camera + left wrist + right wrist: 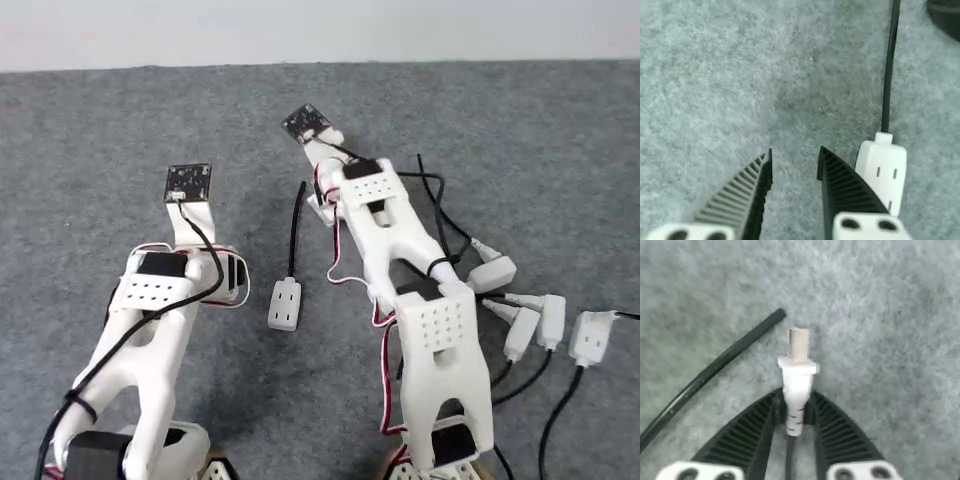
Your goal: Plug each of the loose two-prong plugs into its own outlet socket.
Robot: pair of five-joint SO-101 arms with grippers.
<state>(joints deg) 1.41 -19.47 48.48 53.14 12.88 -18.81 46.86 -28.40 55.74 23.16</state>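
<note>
A: Start at the right gripper (796, 396). How do its jaws stand?

B: Closed on the plug (797, 367). The ribbed black fingers (750, 435) pinch its white body from both sides. The square flange and the pale prong end stick out past the tips, and a dark cord runs back between the fingers.

A: And the left gripper (795, 157)?

B: Its jaws are spread apart over bare grey mat (715, 75), gripping nothing.

A: Where is the outlet socket?

B: The outlet socket (882, 172) lies flat on the mat just beside one finger of the left gripper, outside the gap, with its slotted face up. I cannot tell whether the finger touches it. Its black cord (888, 65) runs straight away from it.

A: How does that look from above?

B: The socket lies between the two arms, nearer the left arm (150, 310). Its cord leads up the mat and stops close to the front end of the right arm (385, 225). In the right wrist view a loose end of black cord lies on the mat near the held plug. The plug and the socket are well apart.

A: Anything farther out?

B: A group of white connectors (551, 320) on dark cords lies on the mat beyond the right arm's outer side. At that size I cannot tell plugs from sockets.
</note>
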